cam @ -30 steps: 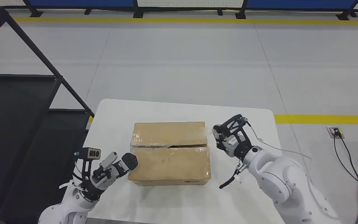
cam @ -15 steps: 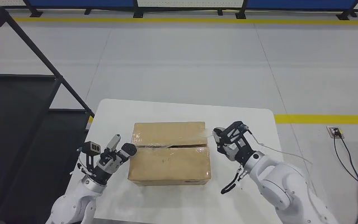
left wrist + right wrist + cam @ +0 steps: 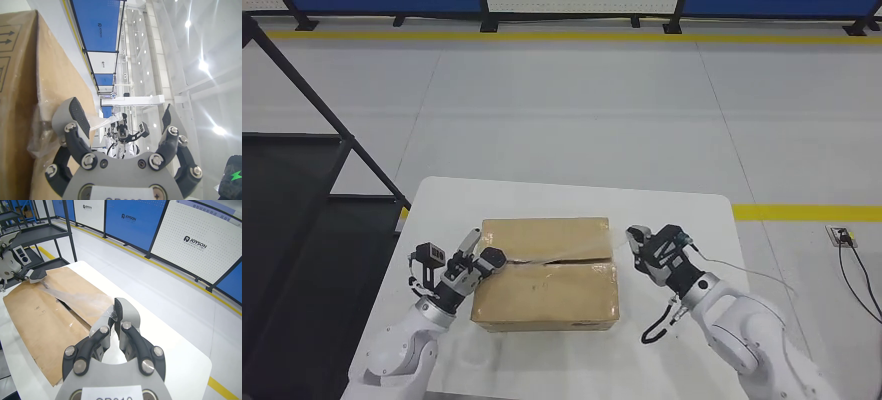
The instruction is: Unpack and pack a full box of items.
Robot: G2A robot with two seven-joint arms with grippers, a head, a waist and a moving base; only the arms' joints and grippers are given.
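box sits mid-table, flaps down, long side across the robot's front. dark gap visible along the seam between the two top flaps.

right gripper is just off the box's right end, slightly above the top face, not touching the cardboard. in the right wrist view its fingers are pinched together on the end of a clear tape strip. right gripper holds the strip off the box; it runs taut from there along the seam to the far left end.

left gripper is at the box's left end, over the top corner by the seam. jaws apart, nothing between them. left wrist view: left gripper has one pad over the box top face, right by crumpled tape at the edge; the other finger is out in free air, clear of the box. contact between pad and cardboard: can't tell from that view. from the right wrist view that finger looks to rest on the tape's far end on the box.
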